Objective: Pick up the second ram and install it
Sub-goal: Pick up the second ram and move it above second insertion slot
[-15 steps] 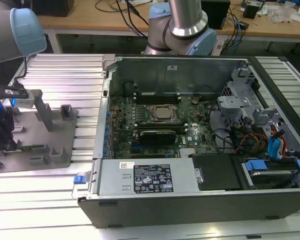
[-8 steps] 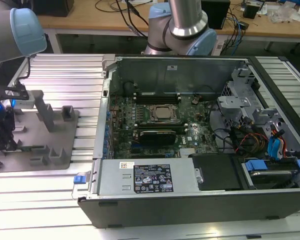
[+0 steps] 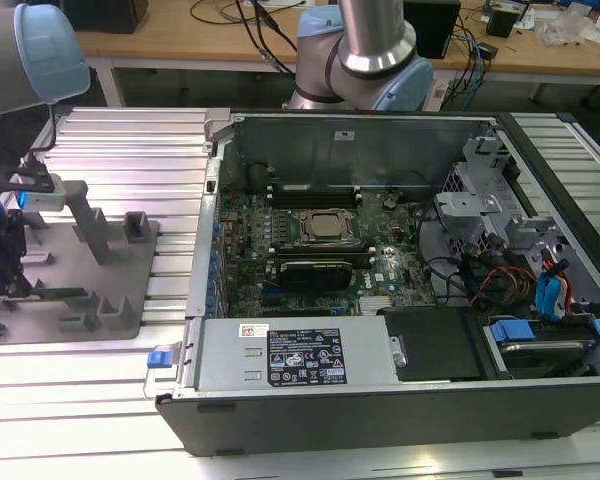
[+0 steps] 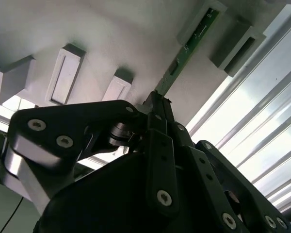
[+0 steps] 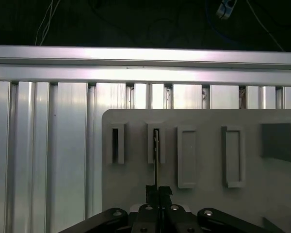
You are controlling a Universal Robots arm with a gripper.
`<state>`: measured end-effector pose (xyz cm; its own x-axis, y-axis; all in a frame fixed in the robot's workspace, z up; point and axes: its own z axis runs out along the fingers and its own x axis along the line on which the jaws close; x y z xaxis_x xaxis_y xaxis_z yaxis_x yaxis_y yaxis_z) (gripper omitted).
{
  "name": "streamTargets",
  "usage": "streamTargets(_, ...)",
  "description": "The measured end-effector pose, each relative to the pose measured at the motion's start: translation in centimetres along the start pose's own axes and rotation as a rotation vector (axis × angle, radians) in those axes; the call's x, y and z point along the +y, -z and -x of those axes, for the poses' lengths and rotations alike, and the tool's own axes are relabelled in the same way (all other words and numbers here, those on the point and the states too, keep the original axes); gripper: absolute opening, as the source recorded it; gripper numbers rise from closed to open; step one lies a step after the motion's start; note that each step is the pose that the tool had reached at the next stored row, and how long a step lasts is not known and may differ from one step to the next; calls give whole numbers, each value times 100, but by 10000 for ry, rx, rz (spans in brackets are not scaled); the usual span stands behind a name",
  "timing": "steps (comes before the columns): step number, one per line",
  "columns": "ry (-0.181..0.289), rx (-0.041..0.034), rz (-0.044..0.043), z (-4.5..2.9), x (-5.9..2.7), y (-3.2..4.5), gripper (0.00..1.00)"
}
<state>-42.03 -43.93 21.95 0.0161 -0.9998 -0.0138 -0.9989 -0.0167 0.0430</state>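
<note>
Gripper: at the exterior view's left, the gripper (image 3: 10, 280) hung low over the tray (image 3: 130, 278), with its black fingers (image 4: 160, 145) pointing down at it.
Grip: in both wrist views the fingers were clenched on the near end of the ram (image 4: 190, 42), the thin board pinched edge-on between their tips (image 5: 157, 190).
Ram: a narrow green stick with small dark chips. It stood on edge above the tray's surface and ran from the fingertips into a slotted block (image 5: 150, 145). In the second wrist view its far end sat inside that block's slot.
Tray: grey and flat, with a row of raised rectangular blocks. It lay on the ribbed aluminium table (image 3: 130, 150), just beside the case (image 3: 380, 415).
Case: open-topped, filling the middle and right of the exterior view, well apart from the gripper.
Inside the case: a motherboard (image 3: 250, 240) with a square silver processor (image 3: 327, 228) near its middle, and a black card (image 3: 325, 272) just below the processor in the frame.
Arm: a grey arm (image 3: 375, 40) with blue joints rose at the upper middle of the exterior view, behind the case.
</note>
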Motion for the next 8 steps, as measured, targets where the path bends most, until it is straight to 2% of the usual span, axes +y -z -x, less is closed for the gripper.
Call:
streamTargets(3, -1, 0, 0, 1, 2, 43, 9)
streamTargets(8, 0, 0, 1, 3, 8, 180, 9)
